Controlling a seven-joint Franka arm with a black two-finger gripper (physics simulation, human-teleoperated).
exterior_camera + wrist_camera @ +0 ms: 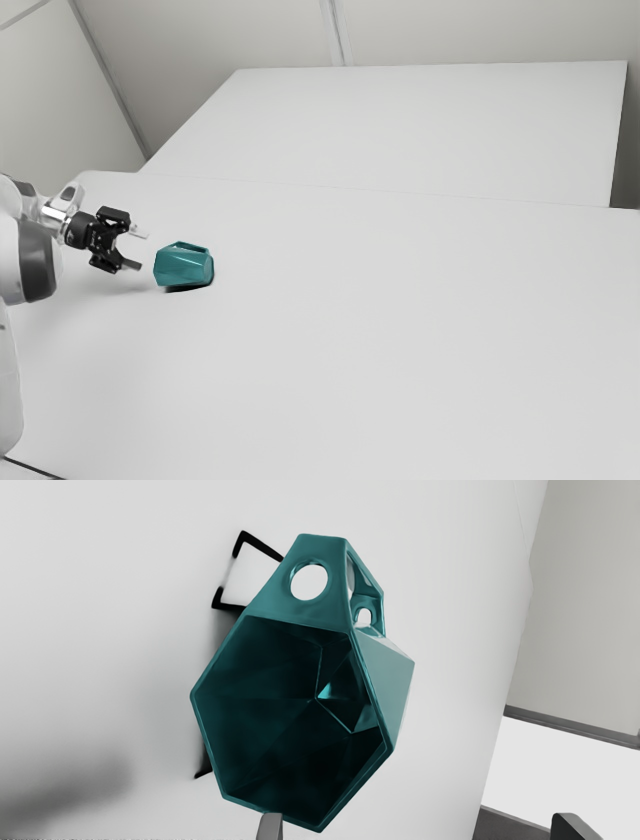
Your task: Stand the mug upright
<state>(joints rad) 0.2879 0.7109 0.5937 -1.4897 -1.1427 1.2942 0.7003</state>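
Mug (182, 268), lying on its side on the surface (400, 320), mouth facing the hand (137, 250), which is wide open and empty. Advisable righting: straddle one wall at the rim, grip firmly, rotate mouth upward, release once the base sits flat.

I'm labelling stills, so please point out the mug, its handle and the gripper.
Mug (183, 268): exterior view, side of its body.
Handle (337, 575): wrist view, flat face beside its round hole.
Gripper (141, 250): exterior view, midway between its parted fingertips.
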